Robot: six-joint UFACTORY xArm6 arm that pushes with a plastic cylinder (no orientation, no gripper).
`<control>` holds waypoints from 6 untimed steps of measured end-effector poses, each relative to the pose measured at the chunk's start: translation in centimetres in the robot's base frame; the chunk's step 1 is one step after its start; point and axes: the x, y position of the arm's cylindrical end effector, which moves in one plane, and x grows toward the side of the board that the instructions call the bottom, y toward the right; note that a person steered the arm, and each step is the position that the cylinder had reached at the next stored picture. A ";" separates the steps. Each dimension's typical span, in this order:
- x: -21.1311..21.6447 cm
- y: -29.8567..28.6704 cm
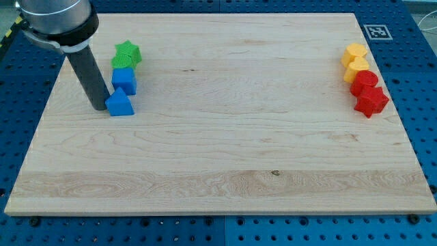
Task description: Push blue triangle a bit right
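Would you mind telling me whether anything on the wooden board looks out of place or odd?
Nothing stands out. The green star block, blue cube block and blue triangle block cluster at the view's left, undamaged; my tip sits just left of the triangle.

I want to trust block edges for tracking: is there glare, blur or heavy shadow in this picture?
Camera view: even, soft lighting, no glare on the board; blocks cast only faint shadows; the blue triangle and red blocks look sharp; my tip sits at the triangle's left edge, unblurred.
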 end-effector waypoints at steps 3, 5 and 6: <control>2.3 0.2; 1.7 0.2; 1.3 0.1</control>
